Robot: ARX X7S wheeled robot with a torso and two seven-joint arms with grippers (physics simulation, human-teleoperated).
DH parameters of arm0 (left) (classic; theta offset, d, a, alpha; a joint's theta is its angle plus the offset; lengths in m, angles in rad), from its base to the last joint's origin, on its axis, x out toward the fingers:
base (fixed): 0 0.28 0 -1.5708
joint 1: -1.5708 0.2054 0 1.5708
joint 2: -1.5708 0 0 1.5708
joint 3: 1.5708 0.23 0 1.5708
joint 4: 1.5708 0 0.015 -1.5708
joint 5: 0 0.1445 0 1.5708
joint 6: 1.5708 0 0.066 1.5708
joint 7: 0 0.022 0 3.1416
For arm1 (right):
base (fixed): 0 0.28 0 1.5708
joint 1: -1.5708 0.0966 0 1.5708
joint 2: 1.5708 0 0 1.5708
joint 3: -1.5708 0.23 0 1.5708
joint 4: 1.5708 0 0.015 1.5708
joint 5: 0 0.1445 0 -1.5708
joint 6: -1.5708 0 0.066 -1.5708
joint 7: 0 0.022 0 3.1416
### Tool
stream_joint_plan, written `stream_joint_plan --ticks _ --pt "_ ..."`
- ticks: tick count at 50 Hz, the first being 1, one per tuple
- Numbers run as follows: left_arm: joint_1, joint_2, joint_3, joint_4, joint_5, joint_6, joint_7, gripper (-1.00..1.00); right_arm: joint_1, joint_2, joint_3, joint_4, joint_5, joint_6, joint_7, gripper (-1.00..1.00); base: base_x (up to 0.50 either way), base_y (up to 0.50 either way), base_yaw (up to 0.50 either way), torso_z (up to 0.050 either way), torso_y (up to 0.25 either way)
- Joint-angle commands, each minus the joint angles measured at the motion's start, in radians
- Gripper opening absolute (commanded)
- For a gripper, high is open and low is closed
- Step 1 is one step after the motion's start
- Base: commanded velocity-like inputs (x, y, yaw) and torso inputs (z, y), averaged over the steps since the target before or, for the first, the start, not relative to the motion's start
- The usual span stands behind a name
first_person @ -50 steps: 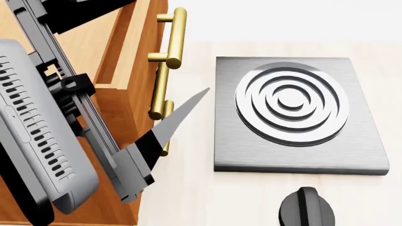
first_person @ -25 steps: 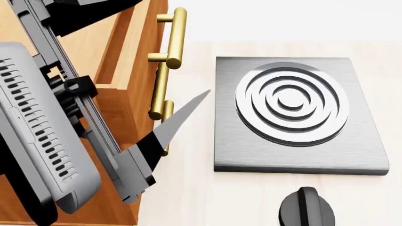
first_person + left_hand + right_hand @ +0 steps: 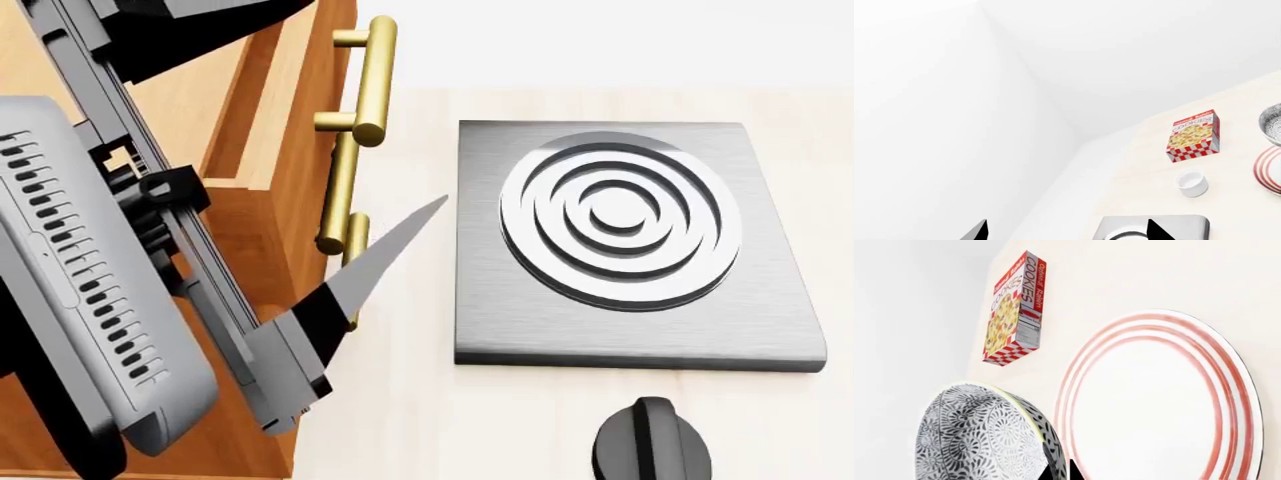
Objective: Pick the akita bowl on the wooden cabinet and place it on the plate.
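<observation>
Nearby — cookie box (image 3: 1014, 310), cup (image 3: 1191, 183).

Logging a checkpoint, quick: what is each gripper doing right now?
Left gripper: open, holding nothing.
Right gripper: closed on the akita bowl, beside the plate.

The akita bowl (image 3: 984, 437) and the plate (image 3: 1157, 400) are cut off by the frame edge. The right gripper's fingers are almost entirely hidden behind the bowl.
</observation>
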Motion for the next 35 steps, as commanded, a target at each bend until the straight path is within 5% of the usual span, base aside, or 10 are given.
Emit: stream_joint_plan --ticks 1,35 --pt "0.004 -0.003 0.002 -0.004 -0.001 0.008 -0.001 1.00 0.012 -0.008 -0.006 0.043 -0.015 0.011 -0.028 -1.00 0.00 0.00 0.00 0.000 0.000" --pt "0.020 -0.013 0.012 -0.010 0.000 0.030 -0.008 1.00 0.032 -0.035 -0.029 0.129 -0.032 0.010 -0.046 -1.00 0.00 0.00 0.00 0.000 0.000"
